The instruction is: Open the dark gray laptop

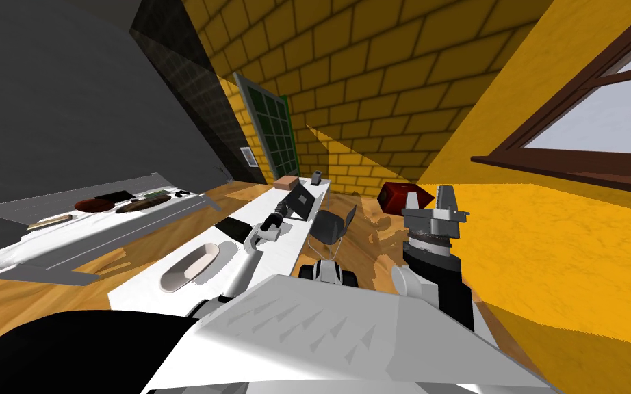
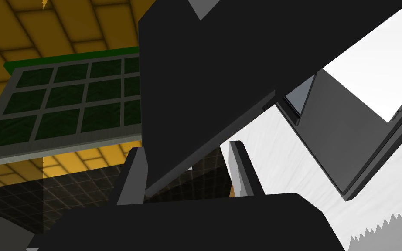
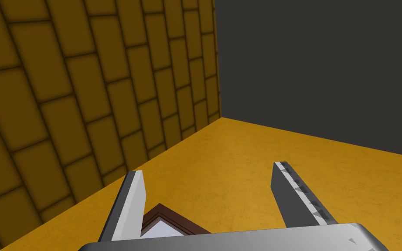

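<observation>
**Left tool open at laptop lid, lid partly raised**

The dark grey laptop (image 1: 302, 200) sits toward the far end of the long white table (image 1: 285, 247), its lid standing at a slant above the base (image 2: 335, 144). The left tool (image 2: 186, 147) is open at the lid's edge, which runs slantwise between the fingers (image 2: 132, 176), clear of the right one. The right tool (image 1: 432, 198) is released, fingers apart, held high at my right, well apart from the table.

On the same table:
- white oval bowl (image 1: 187, 267), nearest me
- flat black slab (image 1: 228, 226), just beside the left forearm
- brown box (image 1: 285, 182) and small dark upright object (image 1: 316, 177), beyond the laptop

A dark grey chair (image 1: 328, 228) stands just beside the table near the laptop. A dark red box (image 1: 403, 197) lies on the wooden floor beyond it
</observation>
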Available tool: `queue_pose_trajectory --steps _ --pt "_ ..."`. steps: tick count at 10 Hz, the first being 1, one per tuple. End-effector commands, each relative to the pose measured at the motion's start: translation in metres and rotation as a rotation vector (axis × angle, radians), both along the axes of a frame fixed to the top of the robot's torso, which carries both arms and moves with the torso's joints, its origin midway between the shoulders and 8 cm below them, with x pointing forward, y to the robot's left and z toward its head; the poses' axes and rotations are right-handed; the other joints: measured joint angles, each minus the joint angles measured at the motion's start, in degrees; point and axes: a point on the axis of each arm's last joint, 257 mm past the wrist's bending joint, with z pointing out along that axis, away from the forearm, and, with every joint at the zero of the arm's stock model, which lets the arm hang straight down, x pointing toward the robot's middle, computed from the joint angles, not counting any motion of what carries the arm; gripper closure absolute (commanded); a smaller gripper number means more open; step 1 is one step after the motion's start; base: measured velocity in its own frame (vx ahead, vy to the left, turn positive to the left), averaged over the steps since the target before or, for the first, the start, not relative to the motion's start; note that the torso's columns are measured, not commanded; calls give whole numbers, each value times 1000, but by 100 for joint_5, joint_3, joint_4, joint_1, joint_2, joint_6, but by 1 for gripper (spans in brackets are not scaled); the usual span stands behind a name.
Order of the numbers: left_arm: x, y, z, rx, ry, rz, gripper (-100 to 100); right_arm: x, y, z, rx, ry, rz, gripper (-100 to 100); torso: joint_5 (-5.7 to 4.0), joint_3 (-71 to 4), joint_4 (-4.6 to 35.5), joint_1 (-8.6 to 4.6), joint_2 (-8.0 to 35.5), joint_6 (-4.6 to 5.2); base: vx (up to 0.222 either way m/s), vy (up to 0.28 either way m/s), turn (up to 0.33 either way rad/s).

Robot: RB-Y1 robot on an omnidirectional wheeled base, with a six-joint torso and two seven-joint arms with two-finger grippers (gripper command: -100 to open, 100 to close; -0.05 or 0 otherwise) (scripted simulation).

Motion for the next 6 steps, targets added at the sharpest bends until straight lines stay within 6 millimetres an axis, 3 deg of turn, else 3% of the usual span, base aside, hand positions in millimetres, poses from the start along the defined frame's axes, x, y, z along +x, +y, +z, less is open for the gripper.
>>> queue_pose_trajectory --steps 1,6 --pt "0 -1 2 -9 -4 -1 100 0 0 0 0 0 0 0 3 -1 0 11 -3 -4 0 0 0" --pt "0 -1 2 -9 -4 -1 100 0 0 0 0 0 0 0 4 -5 -5 11 -8 -1 -1 -1 -4"
